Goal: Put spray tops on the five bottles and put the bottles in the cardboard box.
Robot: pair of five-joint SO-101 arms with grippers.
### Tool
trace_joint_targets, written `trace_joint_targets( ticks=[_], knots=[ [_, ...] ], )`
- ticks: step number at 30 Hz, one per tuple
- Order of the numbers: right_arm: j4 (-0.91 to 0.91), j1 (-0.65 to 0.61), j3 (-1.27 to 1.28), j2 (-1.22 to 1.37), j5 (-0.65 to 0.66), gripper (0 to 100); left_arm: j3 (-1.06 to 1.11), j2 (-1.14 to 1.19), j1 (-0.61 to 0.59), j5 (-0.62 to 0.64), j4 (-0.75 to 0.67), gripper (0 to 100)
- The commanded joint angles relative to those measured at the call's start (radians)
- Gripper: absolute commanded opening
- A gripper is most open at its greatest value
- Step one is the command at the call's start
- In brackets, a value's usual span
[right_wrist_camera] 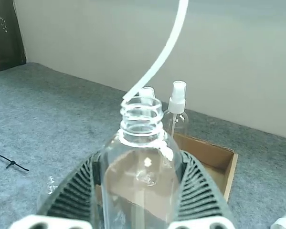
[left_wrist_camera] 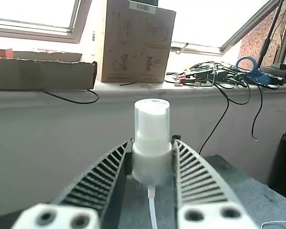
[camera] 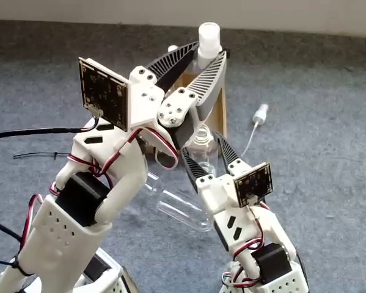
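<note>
Grey carpeted tabletop (camera: 329,122), pale wall behind. Windowsill (left_wrist_camera: 133,88) carried a brown carton (left_wrist_camera: 133,40) and cables (left_wrist_camera: 214,74). Left gripper (left_wrist_camera: 152,147) was clamped on a spray top (left_wrist_camera: 151,129), its tube (right_wrist_camera: 157,67) at the mouth of the bottle (right_wrist_camera: 140,191). Right gripper (right_wrist_camera: 140,164) pinched that bottle upright. Cardboard box (right_wrist_camera: 214,155) behind held capped bottles (right_wrist_camera: 177,114). Spare bottle (camera: 183,207) lay sideways, loose spray top (camera: 260,113) near box.

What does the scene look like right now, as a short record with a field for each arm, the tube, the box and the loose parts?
Left arm's fingers: shut on a spray top, held above the bottle.
Right arm's fingers: shut on a clear bottle, upright, neck open.
Tube: hangs from the spray top, end at the bottle's mouth; unclear whether inside.
Cardboard box: behind the arms; a capped bottle appears to stand in it.
Carpet: loose spray top; uncapped bottle on its side.
</note>
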Motion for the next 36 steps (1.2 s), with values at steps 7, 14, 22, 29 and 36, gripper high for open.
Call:
trace_joint_targets(
  ticks=[7,14,22,29,36],
  knots=[
    [-0.019,0.001,-0.018,-0.004,-0.009,0.4,-0.031,-0.005,-0.004,-0.002,-0.025,4],
    [-0.019,0.001,-0.018,-0.004,-0.009,0.4,-0.038,-0.004,-0.004,-0.003,-0.026,4],
    [-0.019,0.001,-0.008,-0.004,-0.009,0.4,-0.038,0.030,-0.004,-0.003,-0.071,4],
    [-0.022,0.001,0.018,-0.004,-0.006,0.4,-0.041,0.073,-0.010,-0.003,-0.071,4],
    [-0.022,0.001,0.018,-0.004,-0.006,0.4,-0.033,-0.004,-0.010,-0.003,-0.068,4]
  ],
)
